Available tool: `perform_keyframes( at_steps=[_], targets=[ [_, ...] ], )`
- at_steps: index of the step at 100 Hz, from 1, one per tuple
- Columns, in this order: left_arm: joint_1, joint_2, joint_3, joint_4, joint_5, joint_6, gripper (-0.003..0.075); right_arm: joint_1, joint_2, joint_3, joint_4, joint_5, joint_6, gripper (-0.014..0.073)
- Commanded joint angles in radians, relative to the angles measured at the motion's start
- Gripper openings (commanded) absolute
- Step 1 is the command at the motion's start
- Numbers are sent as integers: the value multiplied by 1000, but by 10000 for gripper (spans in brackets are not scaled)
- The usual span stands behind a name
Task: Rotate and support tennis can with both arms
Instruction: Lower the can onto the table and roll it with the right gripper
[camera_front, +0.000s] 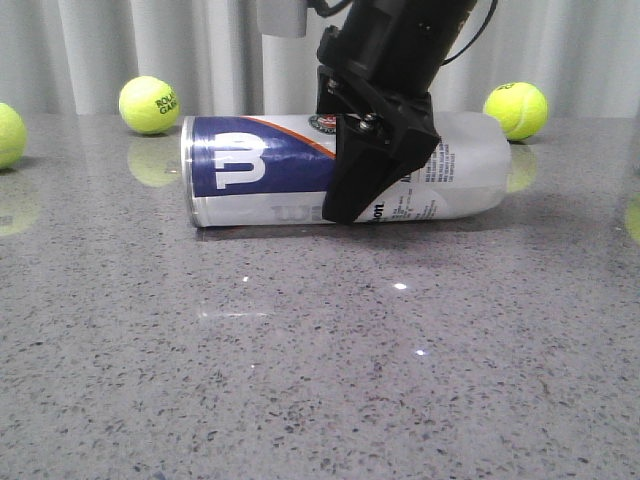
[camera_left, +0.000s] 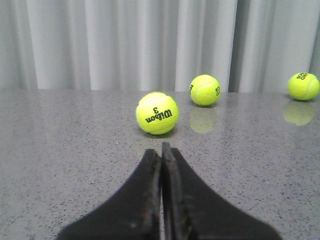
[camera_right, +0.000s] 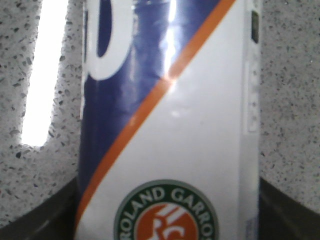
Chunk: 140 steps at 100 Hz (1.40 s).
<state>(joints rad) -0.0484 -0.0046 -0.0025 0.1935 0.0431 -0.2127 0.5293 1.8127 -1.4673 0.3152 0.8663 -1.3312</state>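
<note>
The tennis can (camera_front: 250, 165) lies on its side on the grey table, silver rim to the left, navy section with the white "W" facing the camera. My right gripper (camera_front: 345, 195) comes down from above and straddles the can's middle, one black finger (camera_front: 375, 165) across its front. In the right wrist view the can (camera_right: 170, 125) fills the space between the two fingers (camera_right: 52, 220), which sit against its sides beside the round emblem. My left gripper (camera_left: 161, 150) is shut and empty, low over the table, away from the can and out of the front view.
Yellow-green tennis balls lie at the back of the table: one at back left (camera_front: 149, 104), one at the left edge (camera_front: 8, 134), one behind the can's right end (camera_front: 516, 109). Three balls lie ahead of the left gripper, the nearest (camera_left: 157, 113) close. Grey curtain behind.
</note>
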Motion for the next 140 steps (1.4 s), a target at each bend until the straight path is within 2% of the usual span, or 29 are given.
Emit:
perform_keyframes(
  at_steps=[1, 13, 19, 140],
  targets=[
    [6, -39, 46, -2, -82, -3, -21, -3, -42, -32, 35, -9, -5, 503],
    [6, -39, 46, -2, -82, -3, -21, -3, -42, -32, 37, -9, -5, 638],
    [6, -39, 46, -2, -82, -3, -21, -3, -44, -32, 37, -9, -4, 660],
    [6, -39, 46, -2, -82, -3, -21, -3, -94, -33, 36, 6, 8, 652]
  ],
)
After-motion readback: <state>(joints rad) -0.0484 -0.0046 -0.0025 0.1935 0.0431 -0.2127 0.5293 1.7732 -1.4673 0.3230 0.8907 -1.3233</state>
